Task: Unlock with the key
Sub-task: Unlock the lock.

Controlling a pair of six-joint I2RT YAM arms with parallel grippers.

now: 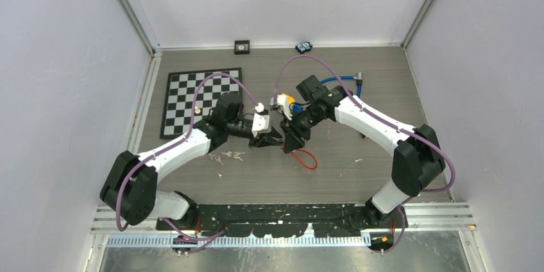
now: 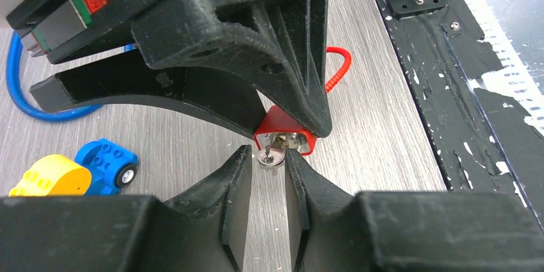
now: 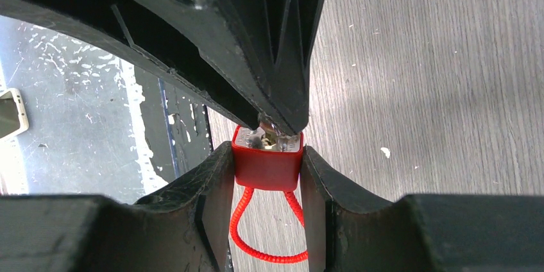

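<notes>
Top view: bright, even overhead light is washing walls (image 1: 64,60) pale; soft shadows are pooling under arms (image 1: 186,147) on table (image 1: 359,176). Wrist cams: nearest parts of left gripper (image 2: 267,156) are blurring; key (image 2: 272,158) is glinting w/ small glare.

Grey wood-grain table (image 1: 359,176): checkerboard (image 1: 192,102), loose keys (image 1: 229,156), blue cable (image 2: 11,83), toy car (image 2: 102,160).

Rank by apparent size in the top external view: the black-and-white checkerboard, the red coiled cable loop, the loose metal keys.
1. Black-and-white checkerboard, clearly largest.
2. Red coiled cable loop.
3. Loose metal keys; their spread looks close to the loop's, so that order is unsure.
</notes>
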